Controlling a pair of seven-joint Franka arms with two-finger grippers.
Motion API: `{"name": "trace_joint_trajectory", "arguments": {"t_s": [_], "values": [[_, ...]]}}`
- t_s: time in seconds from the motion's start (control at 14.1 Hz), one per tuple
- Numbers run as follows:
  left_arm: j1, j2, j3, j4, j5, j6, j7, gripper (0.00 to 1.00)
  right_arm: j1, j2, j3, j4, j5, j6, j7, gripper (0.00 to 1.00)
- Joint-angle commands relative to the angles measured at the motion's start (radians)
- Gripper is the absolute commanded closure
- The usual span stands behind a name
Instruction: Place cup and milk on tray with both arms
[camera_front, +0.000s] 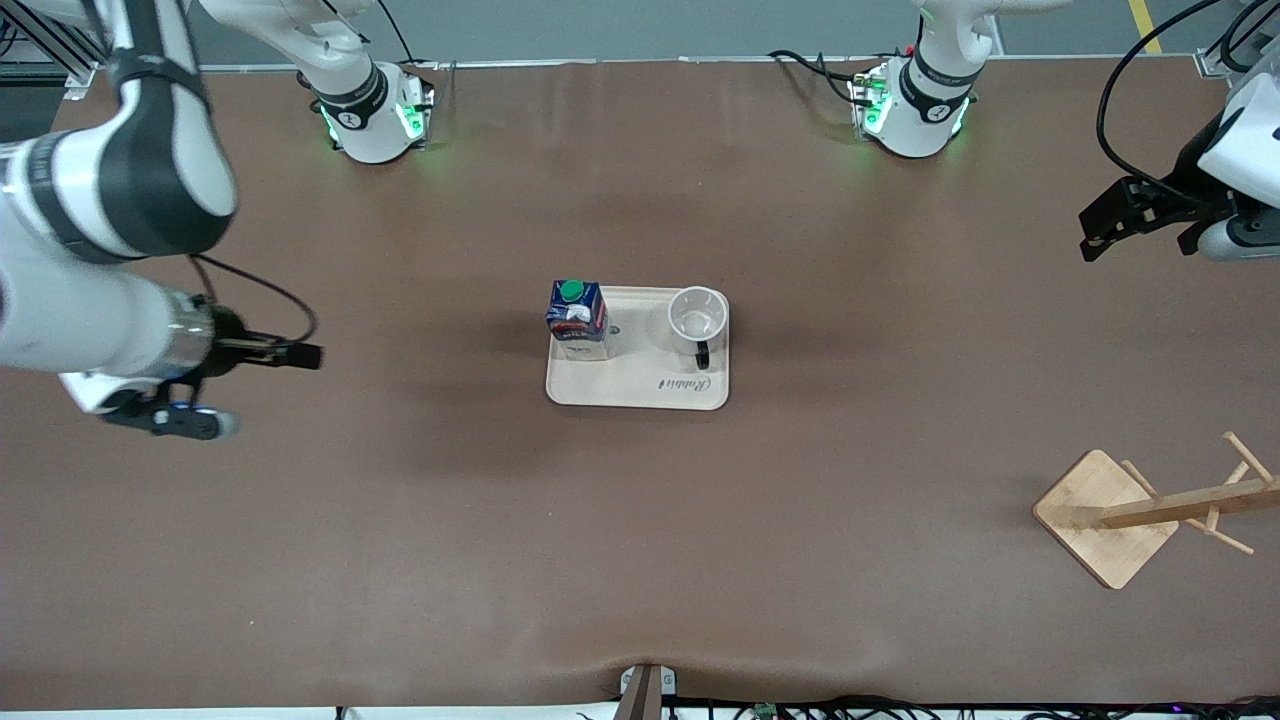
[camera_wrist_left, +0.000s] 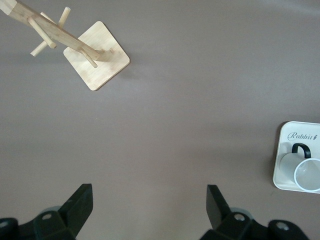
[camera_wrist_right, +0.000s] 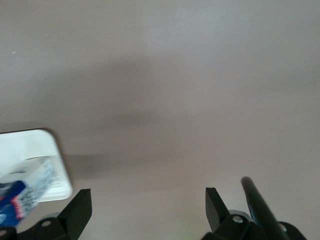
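Dark-blue milk carton with green cap (camera_front: 577, 317) and white round mug (camera_front: 697, 320) both stand on the cream rectangular tray (camera_front: 640, 390), well apart from both grippers. Left gripper (camera_front: 1118, 222) and right gripper (camera_front: 180, 415) hang spread, empty. Judgement: placement done; just hold both arms clear of the tray.

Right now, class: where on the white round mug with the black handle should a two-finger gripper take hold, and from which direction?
Judging by its pose, grip the white round mug by its rim wall, coming straight down: it stands upright, mouth open, on the cream rectangular tray. Its black handle faces the front camera.
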Motion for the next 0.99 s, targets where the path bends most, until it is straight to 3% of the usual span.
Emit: {"name": "trace_joint_trajectory", "arguments": {"t_s": [0.0, 0.43, 0.92], "values": [[-0.003, -0.025, 0.004, -0.014, -0.013, -0.01, 0.017, 0.0, -0.052, -0.022, 0.023, -0.026, -0.028, 0.045, -0.091, 0.0], [-0.003, -0.021, 0.004, -0.009, -0.013, -0.019, 0.017, 0.0, -0.121, -0.117, 0.023, -0.037, -0.02, 0.083, -0.129, 0.0], [-0.004, -0.02, 0.004, -0.008, -0.011, -0.016, 0.017, 0.0, -0.14, -0.398, 0.023, -0.264, -0.034, 0.135, -0.125, 0.0]]}}
